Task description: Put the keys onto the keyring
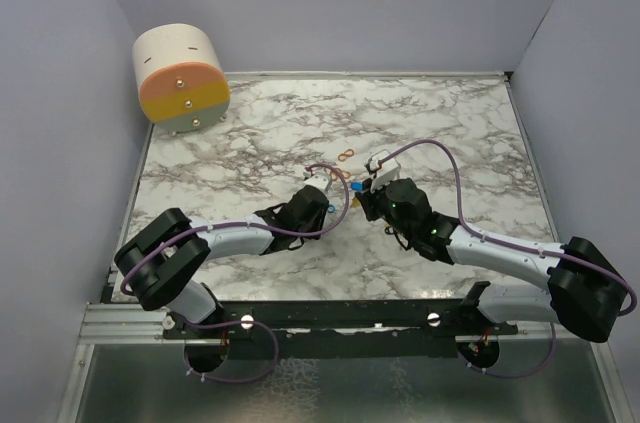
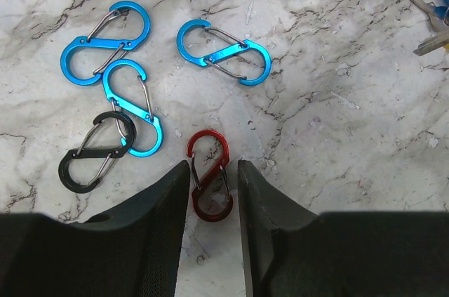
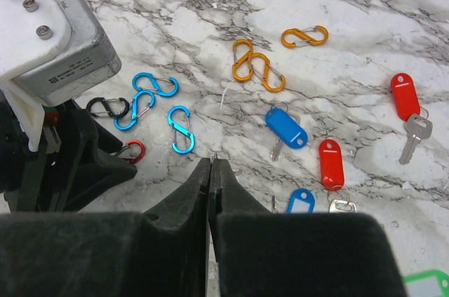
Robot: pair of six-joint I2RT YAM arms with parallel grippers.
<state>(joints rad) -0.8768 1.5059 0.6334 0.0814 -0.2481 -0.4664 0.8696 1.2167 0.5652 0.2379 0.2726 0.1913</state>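
Clips crowd my left end effector: blue clips and a black clip lie near it, and a red clip sits on the surface between its spread fingers. My right end effector is pressed together with nothing showing between its tips. The keys, with red and blue tags, lie just ahead of it and to the right in its wrist view, with orange clips beyond them.

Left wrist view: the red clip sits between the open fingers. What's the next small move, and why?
Probably close the left hand on the red clip. Its lower loop lies between the open fingers, flat on the marble, apart from the blue clips and the black clip, so nothing else should get pinched.
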